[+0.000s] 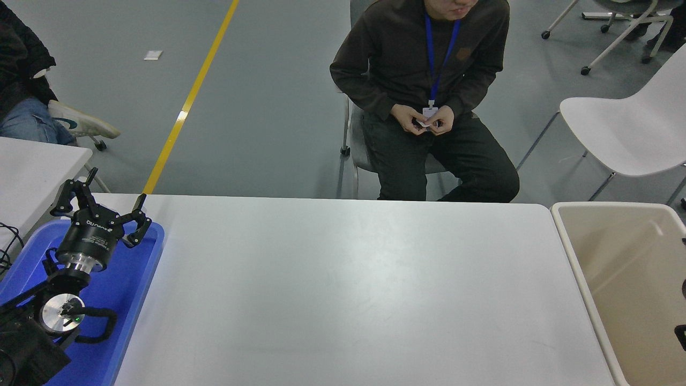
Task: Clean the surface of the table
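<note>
The table surface (348,289) is a wide, matte white top that fills the middle of the head view, with nothing lying on it. My left gripper (115,188) is parked at the lower left above the blue tray, fingers spread open and empty. Of my right arm only a small black part (680,335) shows at the right edge; its gripper is out of view.
A blue plastic tray (134,300) lies at the table's left end. A beige bin (627,279) stands off the right end. A person (429,96) sits at the far side with hands in the lap. A smaller white table (32,171) is at far left, a white chair (632,118) at right.
</note>
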{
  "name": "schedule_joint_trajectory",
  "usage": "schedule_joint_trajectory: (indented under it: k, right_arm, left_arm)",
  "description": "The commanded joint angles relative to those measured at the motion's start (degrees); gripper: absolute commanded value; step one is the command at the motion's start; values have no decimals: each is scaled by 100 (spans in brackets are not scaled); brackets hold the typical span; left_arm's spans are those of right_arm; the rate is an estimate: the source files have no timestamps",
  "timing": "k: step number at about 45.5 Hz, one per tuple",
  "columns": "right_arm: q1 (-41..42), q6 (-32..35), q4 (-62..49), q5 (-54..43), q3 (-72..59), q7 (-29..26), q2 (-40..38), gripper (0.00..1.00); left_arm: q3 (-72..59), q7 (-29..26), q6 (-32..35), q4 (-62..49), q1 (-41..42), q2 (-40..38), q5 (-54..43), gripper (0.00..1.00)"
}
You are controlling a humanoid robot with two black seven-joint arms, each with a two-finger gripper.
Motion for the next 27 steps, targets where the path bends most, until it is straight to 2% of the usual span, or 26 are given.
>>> schedule_joint_trajectory:
  k: [1, 16, 23, 27]
  right_arm:
    - [-28, 8, 758, 14, 1112, 35, -187, 100]
    - [-766, 61, 2630, -3, 3230, 150, -3, 100]
    - [-784, 104, 2833, -65, 4144, 246, 551, 100]
    - [-836, 402, 3018, -65, 4733, 334, 762, 100]
  left_arm:
    - [0, 0, 4, 1, 0, 0, -1, 100]
    - [0, 0, -5, -8, 0, 0, -1, 100]
    - [0, 0, -5, 1, 0, 0, -1, 100]
    - [0, 0, -5, 1, 0, 0, -1, 100]
